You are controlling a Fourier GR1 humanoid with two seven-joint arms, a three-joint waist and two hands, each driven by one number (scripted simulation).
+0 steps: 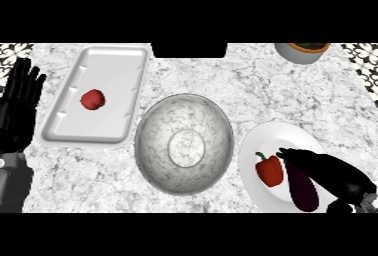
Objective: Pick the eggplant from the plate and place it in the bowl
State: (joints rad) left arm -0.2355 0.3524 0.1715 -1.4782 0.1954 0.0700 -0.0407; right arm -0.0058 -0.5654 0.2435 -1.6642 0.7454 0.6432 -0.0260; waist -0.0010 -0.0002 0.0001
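Eggplant, dark purple and elongated, lying on the white round plate right of the grey speckled bowl, beside a red pepper; reaching step judged, grasp-and-lift needed next; right hand over it, fingers uncurled; left hand resting open far left of bowl.

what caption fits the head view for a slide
Right hand over the eggplant beside a red pepper on the plate, bowl waiting at center.
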